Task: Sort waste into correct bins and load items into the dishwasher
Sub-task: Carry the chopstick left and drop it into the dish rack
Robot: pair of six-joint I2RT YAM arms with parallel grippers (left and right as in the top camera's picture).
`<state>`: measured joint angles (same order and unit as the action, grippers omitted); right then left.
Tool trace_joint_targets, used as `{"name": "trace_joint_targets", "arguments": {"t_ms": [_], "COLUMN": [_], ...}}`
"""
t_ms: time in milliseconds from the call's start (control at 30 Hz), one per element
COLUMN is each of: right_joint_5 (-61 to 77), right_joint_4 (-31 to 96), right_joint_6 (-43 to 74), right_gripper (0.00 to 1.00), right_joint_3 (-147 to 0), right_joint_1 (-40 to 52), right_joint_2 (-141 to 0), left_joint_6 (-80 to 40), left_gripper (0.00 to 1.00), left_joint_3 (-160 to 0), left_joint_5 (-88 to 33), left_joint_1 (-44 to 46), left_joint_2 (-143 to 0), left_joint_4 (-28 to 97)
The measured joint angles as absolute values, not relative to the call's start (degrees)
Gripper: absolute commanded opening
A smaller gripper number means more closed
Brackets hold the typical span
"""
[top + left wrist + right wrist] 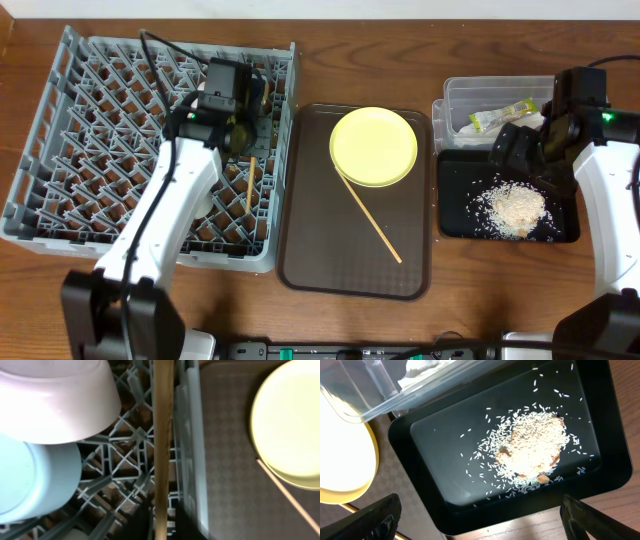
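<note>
My left gripper (pixel 243 140) hangs over the grey dish rack (pixel 80 130), opening around one wooden chopstick (pixel 162 435) that points down into the rack near its right wall. A white bowl (pixel 55 400) and a light-blue bowl (pixel 30 480) sit in the rack beside it. The second chopstick (pixel 368 215) lies on the brown tray, touching the pale-yellow plate (pixel 374 146). My right gripper (pixel 480 520) is wide open and empty above the black tray (pixel 435 460), which holds rice scraps (pixel 535 447). The clear tub (pixel 460 100) holds the wrapper (pixel 503 115) and the white napkin (pixel 422 367).
The brown serving tray (pixel 330 260) lies between the rack and the two bins. The clear tub sits directly behind the black tray (pixel 455 215) at the right. The right arm's body (pixel 610 200) stands beside the black tray.
</note>
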<state>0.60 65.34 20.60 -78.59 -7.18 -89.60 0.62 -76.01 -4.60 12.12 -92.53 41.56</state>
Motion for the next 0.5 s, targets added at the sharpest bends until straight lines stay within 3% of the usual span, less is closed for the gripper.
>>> {"name": "trace_joint_targets", "arguments": {"t_ms": [100,300,500], "right_joint_5": [0.60,0.60,0.60], "right_joint_4": [65.34,65.34,65.34], "right_joint_6": [20.60,20.60,20.60], "right_gripper": [0.99,0.99,0.99], "right_joint_3": [-78.59,-78.59,-78.59], "right_joint_1": [-7.18,-7.18,-7.18], "right_joint_2": [-89.60,-89.60,-89.60], "left_joint_6": [1.45,0.78,-7.92], "left_gripper": [0.71,0.71,0.74], "left_joint_3": [-76.01,-76.01,-76.01], "left_joint_5": [-4.78,-9.10,-19.00], "left_joint_1": [12.03,12.05,13.78], "left_joint_2": [-94.00,-93.14,-89.73], "left_joint_4": [40.95,40.03,40.93]}}
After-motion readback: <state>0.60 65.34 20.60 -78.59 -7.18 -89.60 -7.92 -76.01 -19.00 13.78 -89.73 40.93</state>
